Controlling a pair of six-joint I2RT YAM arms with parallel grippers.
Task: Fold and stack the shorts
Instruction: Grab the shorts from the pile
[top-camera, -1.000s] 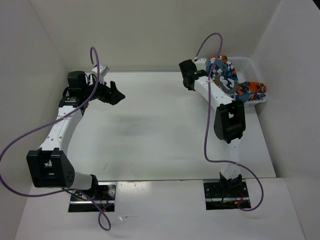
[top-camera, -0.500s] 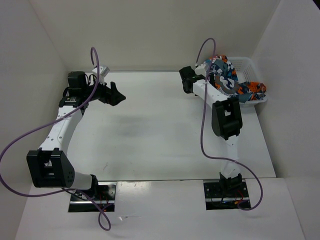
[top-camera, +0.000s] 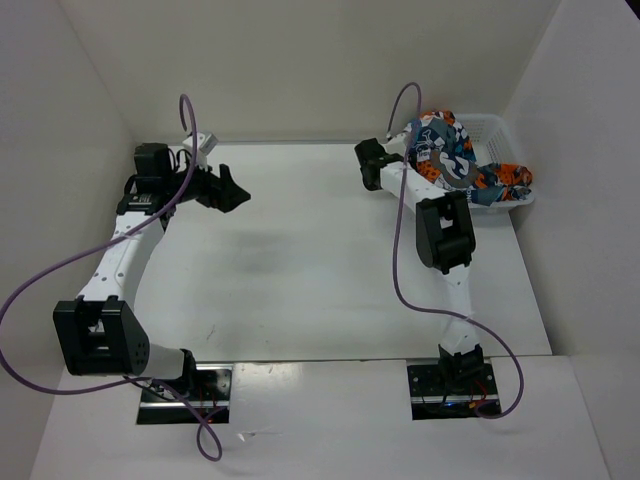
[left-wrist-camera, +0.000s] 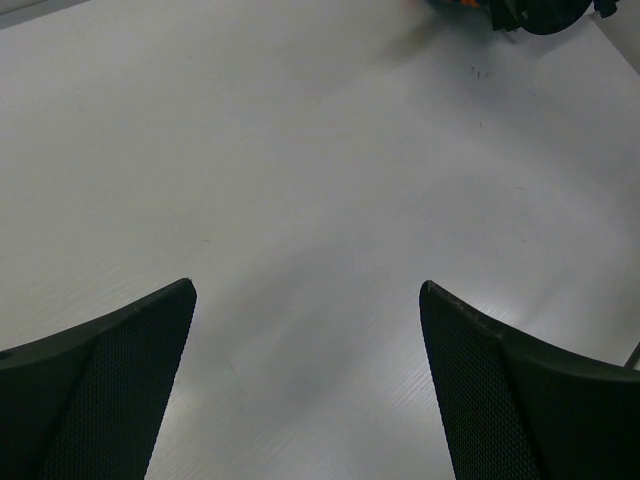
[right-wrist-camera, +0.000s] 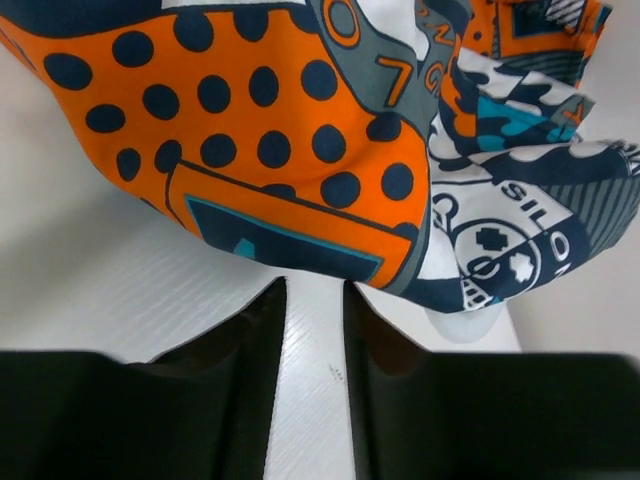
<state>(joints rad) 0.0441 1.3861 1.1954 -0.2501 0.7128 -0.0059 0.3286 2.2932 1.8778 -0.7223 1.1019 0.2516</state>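
At the far right corner of the desk (top-camera: 300, 262), the shorts (top-camera: 452, 150) are bunched in a white mesh basket (top-camera: 497, 124). One end is draped over its near rim and another part spills past its left side twd the right arm. In the R wrist view the fabric (right-wrist-camera: 250, 120) fills the upper frame: orange w/ navy dots, plus teal, white and navy print. The right gripper (right-wrist-camera: 315, 290) has its jaws clenched to a thin slit, tips right at the fabric's lower edge, not yet nipping it, w/ desk showing below. The left gripper (top-camera: 235, 192) hangs over the far left of the desk, well apart from the basket, w/ jaws released wide (left-wrist-camera: 305, 290) and nothing btwn them.
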